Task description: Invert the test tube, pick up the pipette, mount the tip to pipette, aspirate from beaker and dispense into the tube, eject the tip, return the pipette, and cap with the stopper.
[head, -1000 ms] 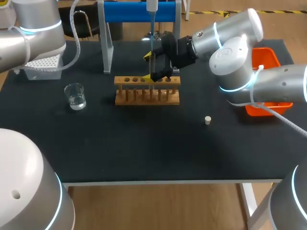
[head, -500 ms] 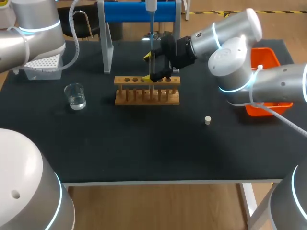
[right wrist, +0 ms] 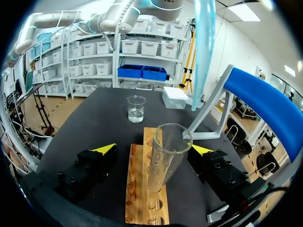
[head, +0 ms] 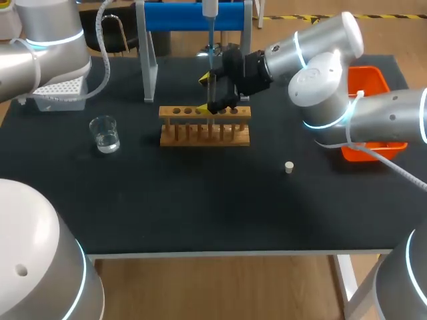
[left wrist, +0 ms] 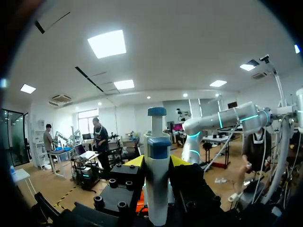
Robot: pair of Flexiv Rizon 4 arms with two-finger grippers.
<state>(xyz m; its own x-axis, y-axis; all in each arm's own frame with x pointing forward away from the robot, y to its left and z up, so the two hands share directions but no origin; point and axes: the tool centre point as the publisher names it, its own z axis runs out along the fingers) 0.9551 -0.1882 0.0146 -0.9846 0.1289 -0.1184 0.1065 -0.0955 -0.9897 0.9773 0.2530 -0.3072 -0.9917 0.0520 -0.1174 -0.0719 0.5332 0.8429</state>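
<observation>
The wooden rack [head: 205, 125] stands mid-table, and a clear test tube [right wrist: 166, 158] stands in it, mouth up and slightly tilted. My right gripper [right wrist: 154, 149] is open, its yellow-tipped fingers well apart on either side of the tube without touching it; the head view shows it [head: 212, 95] just above the rack. The pipette [left wrist: 157, 179] is between the fingers of my left gripper [left wrist: 157, 163], which is shut on it. Its blue tip [right wrist: 203, 47] hangs just above the tube's mouth, and the pipette [head: 210, 27] comes down from the far edge. The beaker [head: 105, 133] holds water. The white stopper [head: 289, 167] lies right of the rack.
A white tip box [head: 60, 92] sits at the back left. The blue pipette stand [head: 193, 17] rises behind the rack. An orange bin [head: 370, 87] is at the right edge, partly behind my right arm.
</observation>
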